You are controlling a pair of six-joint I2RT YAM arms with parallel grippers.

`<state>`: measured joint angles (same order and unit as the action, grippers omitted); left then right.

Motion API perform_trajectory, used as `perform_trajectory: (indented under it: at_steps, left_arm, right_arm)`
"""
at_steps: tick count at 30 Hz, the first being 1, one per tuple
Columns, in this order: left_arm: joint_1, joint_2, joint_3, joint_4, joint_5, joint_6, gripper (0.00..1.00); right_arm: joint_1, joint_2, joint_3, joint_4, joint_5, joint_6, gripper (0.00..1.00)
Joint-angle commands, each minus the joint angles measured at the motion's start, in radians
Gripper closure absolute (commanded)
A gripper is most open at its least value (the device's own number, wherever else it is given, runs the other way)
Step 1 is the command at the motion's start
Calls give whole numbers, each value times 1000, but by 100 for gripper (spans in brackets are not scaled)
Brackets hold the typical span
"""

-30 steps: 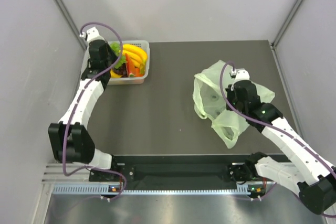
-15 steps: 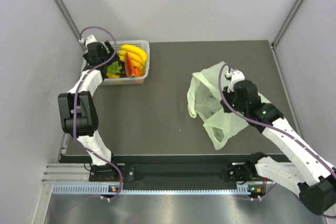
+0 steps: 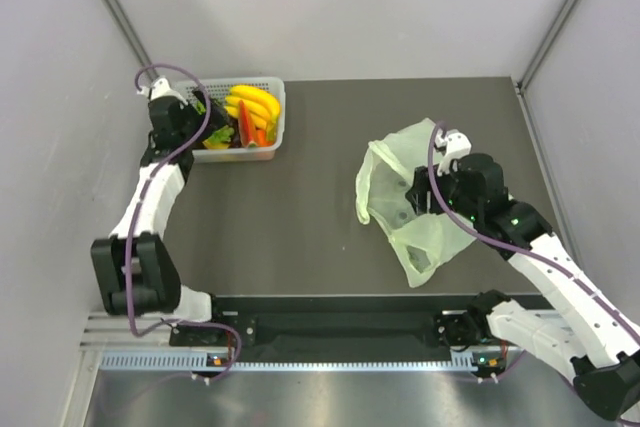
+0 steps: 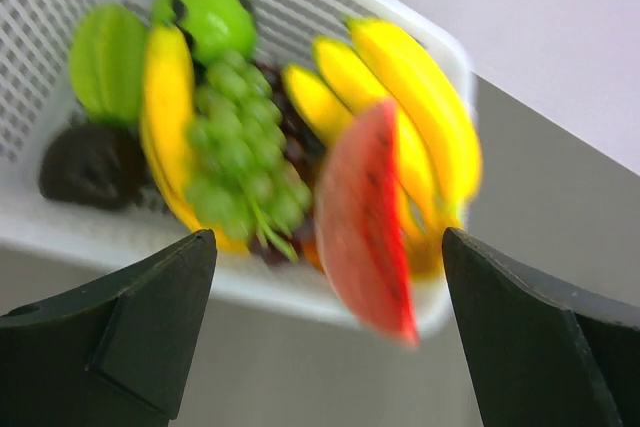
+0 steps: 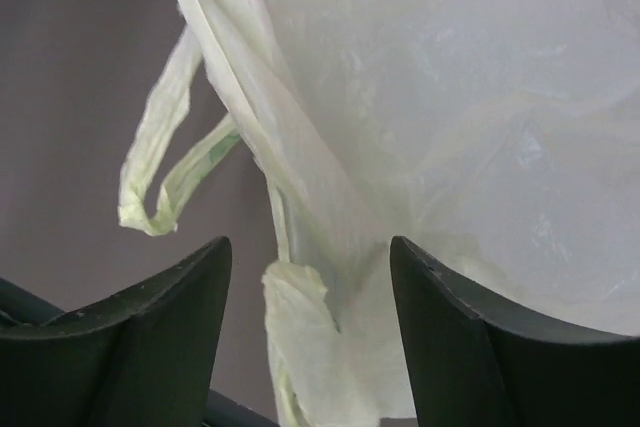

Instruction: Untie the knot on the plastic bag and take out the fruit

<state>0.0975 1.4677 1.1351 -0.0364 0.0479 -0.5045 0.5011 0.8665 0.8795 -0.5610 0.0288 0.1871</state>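
Observation:
The pale green plastic bag (image 3: pixel 402 197) lies crumpled on the dark table, right of centre. My right gripper (image 3: pixel 418 194) rests over it. In the right wrist view that gripper (image 5: pixel 310 277) is open, with loose folds of the bag (image 5: pixel 450 127) between its fingers, not pinched. One handle loop (image 5: pixel 165 172) hangs free; the knot is not visible. The fruit lies in the white basket (image 3: pixel 270 107): yellow bananas (image 4: pixel 410 117), a red wedge (image 4: pixel 365 217) and a green piece (image 4: pixel 105 62). My left gripper (image 4: pixel 325 277) stands wide open and empty just before the basket's near wall (image 4: pixel 250 282).
The basket also holds green grapes (image 4: pixel 235 157), a light green apple (image 4: pixel 205 12) and a dark lump (image 4: pixel 90 162). The basket sits in the table's back left corner against the grey side wall (image 3: pixel 60 147). Another grey wall (image 3: pixel 590 117) borders the table on the right.
My left gripper opened over the basket and moved lower. My right gripper opened and let go of the bag, which shifted slightly left.

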Motion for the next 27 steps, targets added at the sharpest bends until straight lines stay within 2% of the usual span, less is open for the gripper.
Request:
perform_trajectory:
  at_steps: [1, 2, 5, 6, 8, 9, 15, 21, 27]
  left_arm:
    - [-2, -241, -119, -19, 206, -57, 1]
    - [-4, -294, -182, -19, 277, -60, 1]
    - [-8, -495, -242, -57, 381, -42, 1]
    - [-8, -580, -244, -88, 436, -29, 1]
    - [-9, -657, -226, -184, 472, 17, 1]
    - [-15, -722, -216, -215, 490, 33, 1]
    - [-50, -897, -187, -315, 484, 43, 1]
    - [-58, -978, -178, -346, 478, 37, 1]
    - [-79, -1012, -152, -368, 504, 35, 1]
  right_arm:
    - [-4, -47, 23, 82, -69, 0, 31]
    - [-4, -52, 18, 88, -82, 0, 30]
    - [-4, -52, 7, 102, -124, 8, 25]
    - [-4, -53, 6, 102, -133, 9, 19]
    - [-3, -58, 1, 102, -145, 12, 3]
    - [-4, -67, -1, 102, -147, 14, 0]
    - [-4, -161, -19, 118, -199, 43, 0]
    - [-4, -274, -25, 86, -250, 63, 0]
    - [-4, -392, -71, 61, -233, 98, 0]
